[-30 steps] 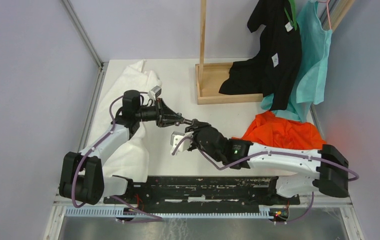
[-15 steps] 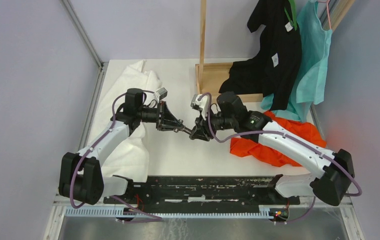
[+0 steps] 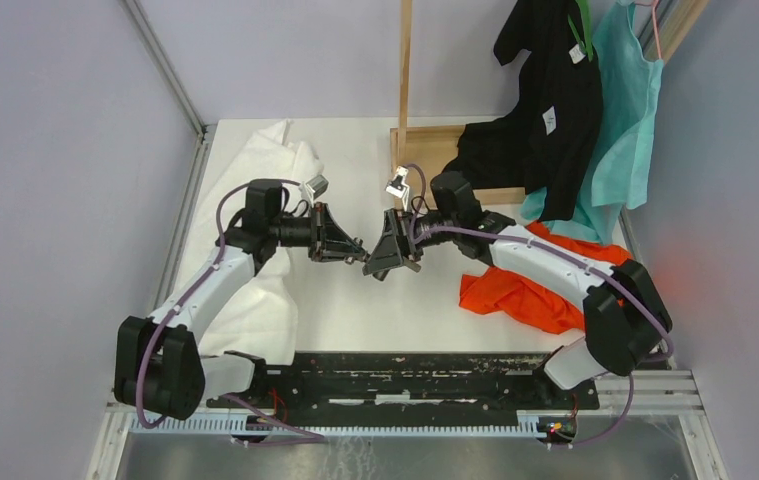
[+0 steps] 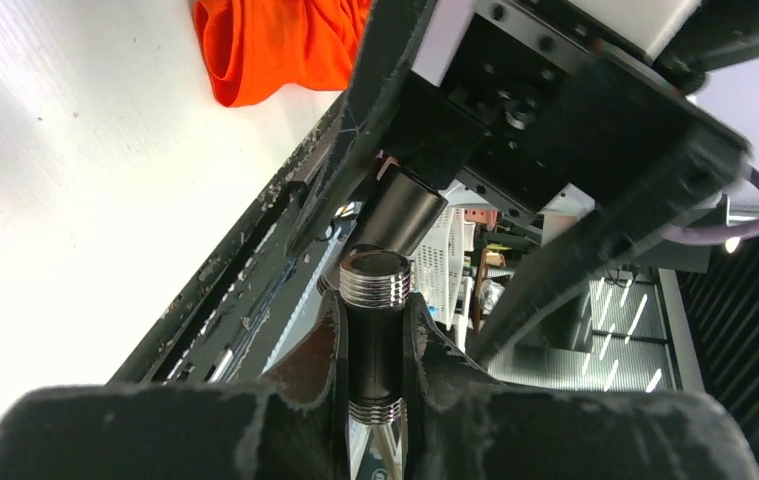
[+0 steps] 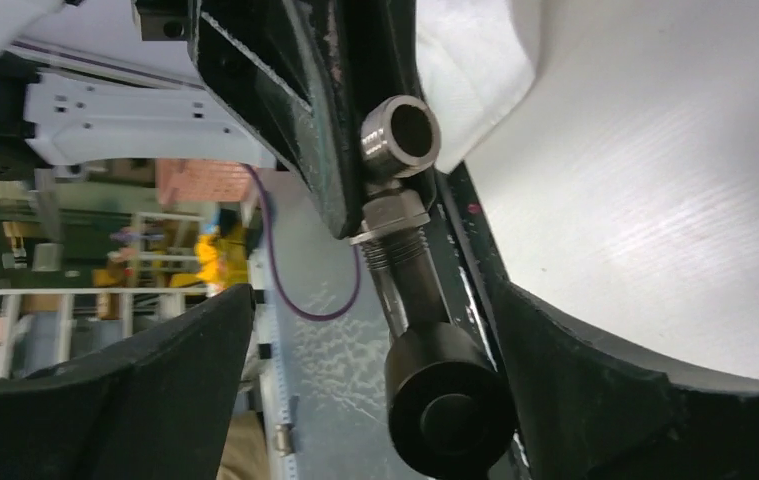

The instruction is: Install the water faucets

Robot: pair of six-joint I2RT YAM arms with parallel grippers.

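The faucet (image 4: 376,290) was pinched by the left hand (image 4: 375,335), its two parts apparently joined. The right hand (image 5: 385,395) was spread around it, untouching. Tightness could not be judged.

The right arm still reaches over the orange cloth (image 3: 525,290), bringing the right tool (image 3: 387,262) nose to nose with the left tool (image 3: 360,253). Its jaws have spread wide, either side of the water faucet (image 4: 375,330) without touching it.

L fingers (image 3: 351,251), R fingers (image 3: 391,252) tip-to-tip over table (image 3: 355,312)
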